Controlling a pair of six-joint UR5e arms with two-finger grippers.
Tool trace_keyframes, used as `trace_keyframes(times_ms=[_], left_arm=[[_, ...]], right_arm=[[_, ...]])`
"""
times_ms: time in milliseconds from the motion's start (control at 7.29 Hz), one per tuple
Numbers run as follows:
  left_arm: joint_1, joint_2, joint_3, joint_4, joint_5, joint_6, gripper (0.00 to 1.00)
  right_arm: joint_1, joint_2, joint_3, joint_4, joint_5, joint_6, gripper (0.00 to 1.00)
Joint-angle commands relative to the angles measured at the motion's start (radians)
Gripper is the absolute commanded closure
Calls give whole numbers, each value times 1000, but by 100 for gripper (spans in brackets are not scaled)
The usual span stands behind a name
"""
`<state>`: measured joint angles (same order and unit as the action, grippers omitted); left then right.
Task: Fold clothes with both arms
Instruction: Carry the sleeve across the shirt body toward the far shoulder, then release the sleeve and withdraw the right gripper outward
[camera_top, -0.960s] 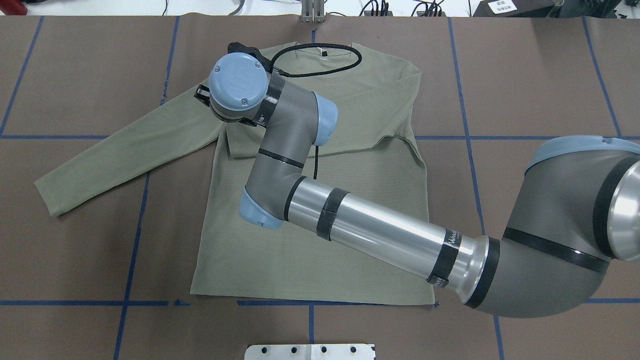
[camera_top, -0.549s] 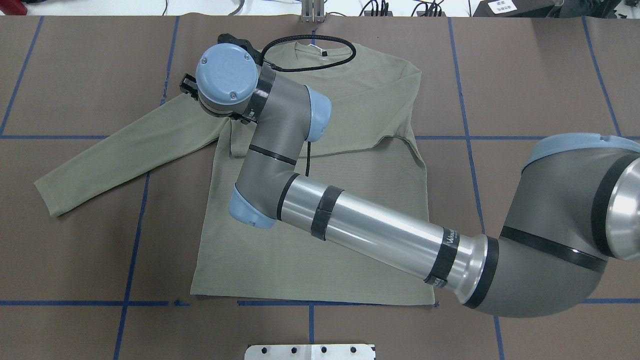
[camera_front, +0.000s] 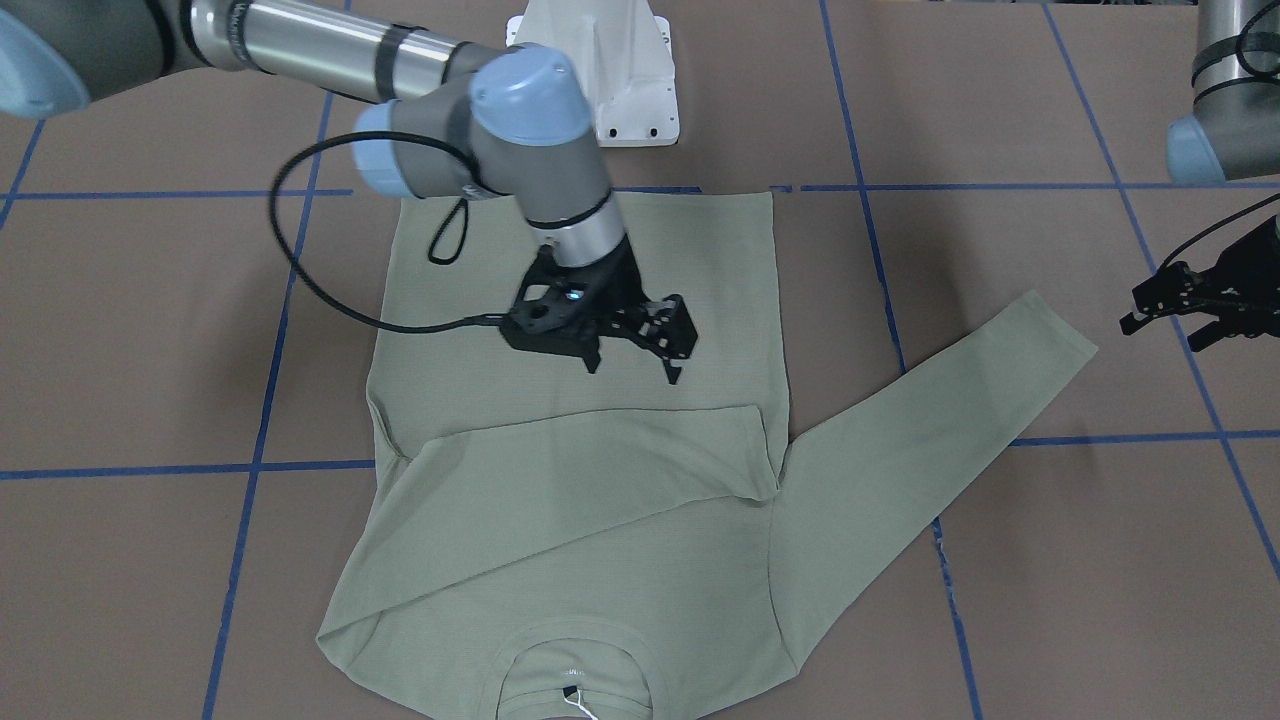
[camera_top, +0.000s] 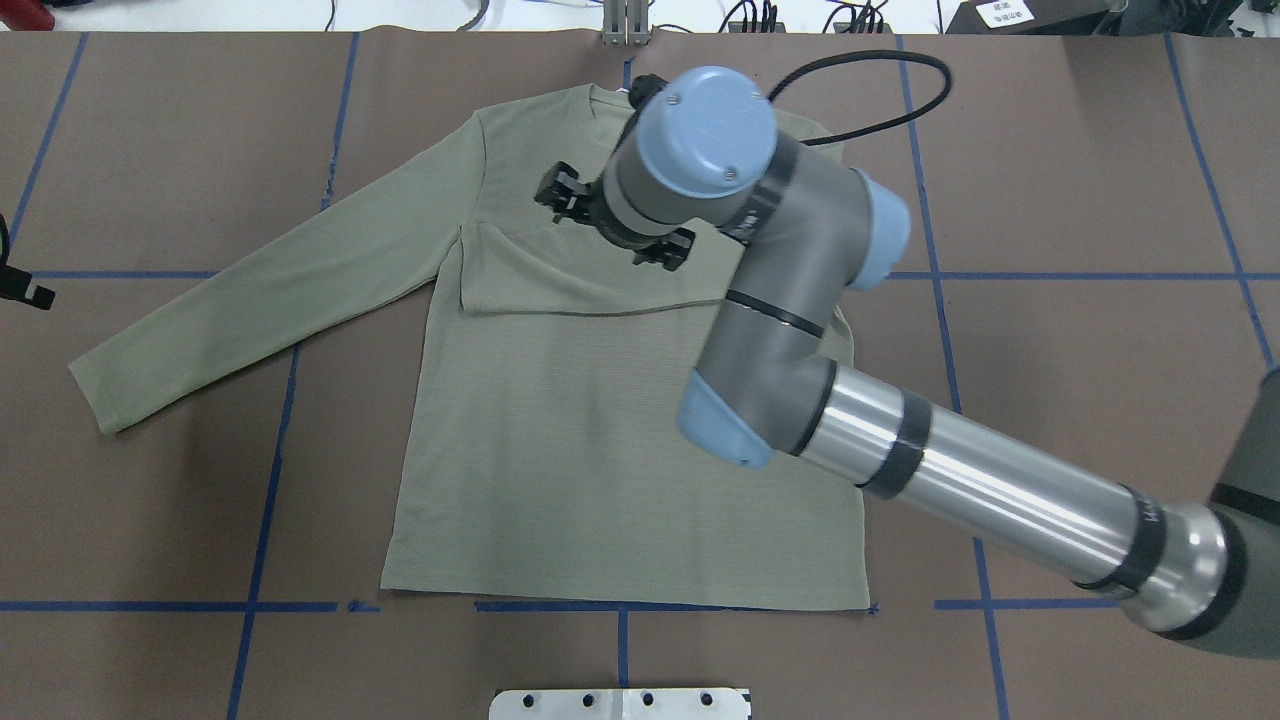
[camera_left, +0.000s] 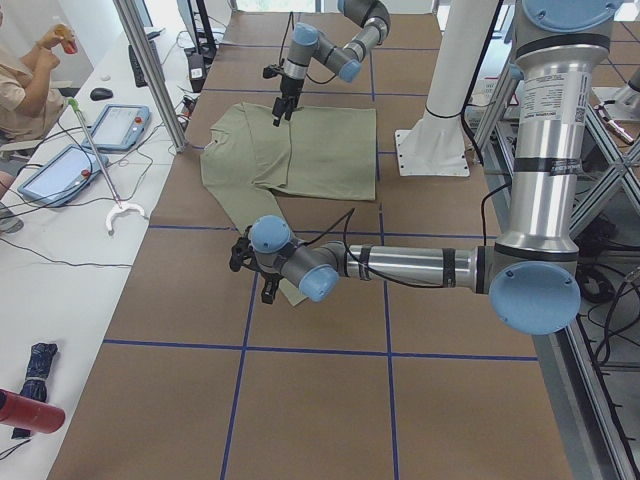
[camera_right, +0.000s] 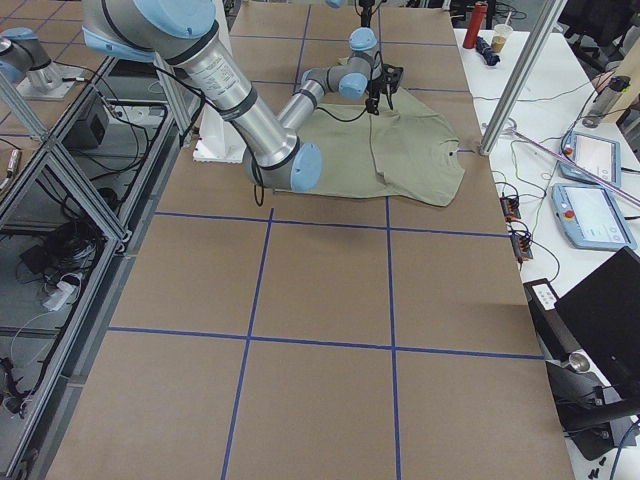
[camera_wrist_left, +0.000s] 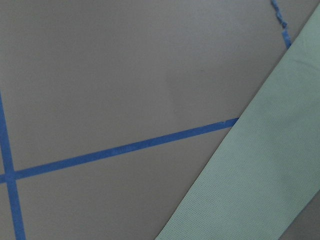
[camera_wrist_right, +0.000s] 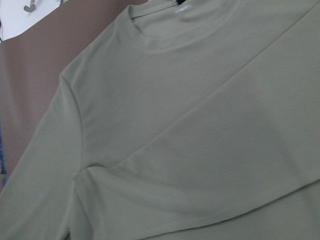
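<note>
The pale green shirt (camera_top: 600, 450) lies flat on the brown table with its collar (camera_front: 575, 670) at the far side from the robot. One sleeve (camera_front: 560, 480) is folded across the chest. The other sleeve (camera_top: 250, 310) stretches out over the table. My right gripper (camera_front: 632, 372) hangs open and empty well above the chest, near the folded sleeve's edge. Its wrist view is filled by the shirt (camera_wrist_right: 175, 125). My left gripper (camera_front: 1160, 335) stands open and empty beyond the outstretched sleeve's cuff. Its wrist view shows the sleeve (camera_wrist_left: 260, 185) and bare table.
The white pedestal base (camera_front: 600, 70) stands at the robot's edge of the table. Blue tape lines (camera_top: 260, 480) grid the brown surface. An aluminium post (camera_top: 625, 25) rises behind the collar. A person sits by tablets (camera_left: 120, 125) on the white bench beyond the table.
My right arm has swung from the shirt's outstretched-sleeve shoulder back across to the middle of the chest. The left gripper's tip now shows at the overhead view's left edge. The shirt has not moved.
</note>
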<state>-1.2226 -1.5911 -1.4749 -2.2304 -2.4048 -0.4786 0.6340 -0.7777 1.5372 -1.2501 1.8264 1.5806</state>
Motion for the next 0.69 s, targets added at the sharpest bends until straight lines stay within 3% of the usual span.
trace_keyframes(times_ms=[0,274,549], left_arm=[[29,-3,77,-69,9,-31,2],[61,-10,106,-69,10,-29,11],[104,-36,136,-66,12,-29,14]], right_arm=[[82,-248,199,-2,94,-108,0],[166,-359,238,1,158,-109,0],[197,-411,238,1,163,-163,0]])
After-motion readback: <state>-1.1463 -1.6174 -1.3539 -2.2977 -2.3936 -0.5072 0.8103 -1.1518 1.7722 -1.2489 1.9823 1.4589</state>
